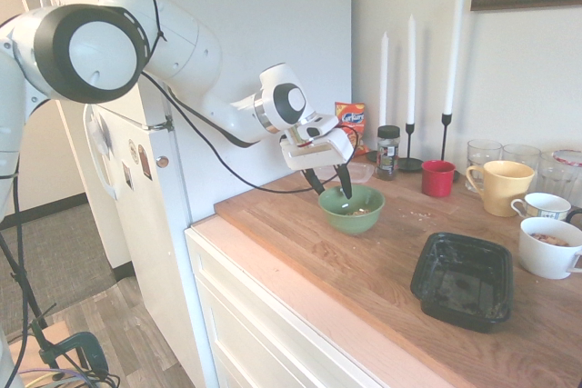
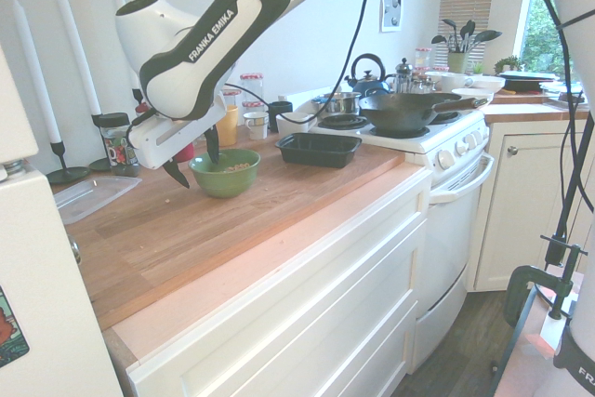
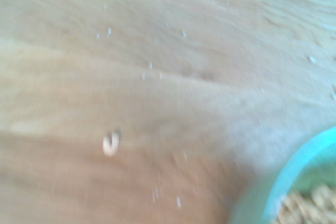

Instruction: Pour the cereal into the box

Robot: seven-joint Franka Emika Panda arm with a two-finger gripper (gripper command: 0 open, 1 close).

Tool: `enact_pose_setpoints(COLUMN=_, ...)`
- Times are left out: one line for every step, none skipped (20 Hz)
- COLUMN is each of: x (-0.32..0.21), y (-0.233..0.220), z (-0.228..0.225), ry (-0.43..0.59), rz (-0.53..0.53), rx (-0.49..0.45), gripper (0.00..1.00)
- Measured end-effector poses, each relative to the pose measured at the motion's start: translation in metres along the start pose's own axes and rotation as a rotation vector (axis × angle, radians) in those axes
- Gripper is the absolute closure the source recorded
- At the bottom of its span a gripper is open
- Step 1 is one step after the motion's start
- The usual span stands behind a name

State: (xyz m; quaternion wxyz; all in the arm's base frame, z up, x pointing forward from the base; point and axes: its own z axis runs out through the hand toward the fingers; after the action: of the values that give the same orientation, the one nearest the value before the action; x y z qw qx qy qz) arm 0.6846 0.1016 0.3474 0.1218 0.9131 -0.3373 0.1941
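A green bowl (image 1: pixel 351 208) (image 2: pixel 225 172) stands on the wooden counter, and the tan cereal (image 1: pixel 360 212) (image 2: pixel 237 167) lies in its bottom. My gripper (image 1: pixel 330 184) (image 2: pixel 193 160) is open at the bowl's far rim. One finger hangs over the inside and the other outside, and nothing is held. The box (image 1: pixel 464 279) (image 2: pixel 319 148), a shallow black tray, sits apart from the bowl further along the counter. In the blurred wrist view the bowl's rim (image 3: pixel 294 166) and some cereal (image 3: pixel 307 208) show in a corner. One loose cereal piece (image 3: pixel 111 144) lies on the wood.
Behind the bowl stand a spice jar (image 1: pixel 388 150), an orange-red snack bag (image 1: pixel 350 117), three white candles (image 1: pixel 411 61), a red cup (image 1: pixel 437 178), a yellow mug (image 1: pixel 499 186), white mugs (image 1: pixel 548 244) and glasses. A clear flat container (image 2: pixel 88 197) lies nearby. The stove (image 2: pixel 409 127) stands beyond the box.
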Motion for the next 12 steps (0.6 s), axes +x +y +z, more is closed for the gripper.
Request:
enact_pose_setpoints(x=0.001, y=-0.003, z=0.005, ry=0.002, rz=-0.001, rx=-0.011, gripper=0.00)
enact_pose_setpoints(x=0.002, y=-0.004, z=0.010, ry=0.001, rz=0.000, rx=-0.025, gripper=0.00)
enact_pose_setpoints(x=0.003, y=-0.004, z=0.015, ry=-0.002, rz=0.003, rx=-0.039, gripper=1.00)
enact_pose_setpoints(x=0.004, y=-0.003, z=0.020, ry=-0.004, rz=0.007, rx=-0.051, gripper=1.00)
enact_pose_setpoints(x=0.004, y=-0.001, z=0.025, ry=-0.009, rz=0.010, rx=-0.063, gripper=1.00)
enact_pose_setpoints(x=0.004, y=0.000, z=0.030, ry=-0.013, rz=0.012, rx=-0.072, gripper=1.00)
enact_pose_setpoints(x=0.004, y=0.001, z=0.033, ry=-0.015, rz=0.014, rx=-0.079, gripper=1.00)
enact_pose_setpoints(x=0.005, y=0.002, z=0.034, ry=-0.015, rz=0.018, rx=-0.080, gripper=1.00)
enact_pose_setpoints(x=0.006, y=0.003, z=0.035, ry=-0.017, rz=0.021, rx=-0.082, gripper=1.00)
enact_pose_setpoints(x=0.006, y=0.003, z=0.036, ry=-0.019, rz=0.024, rx=-0.085, gripper=1.00)
enact_pose_setpoints(x=0.006, y=0.004, z=0.037, ry=-0.019, rz=0.026, rx=-0.086, gripper=1.00)
enact_pose_setpoints(x=0.006, y=0.004, z=0.037, ry=-0.019, rz=0.027, rx=-0.087, gripper=1.00)
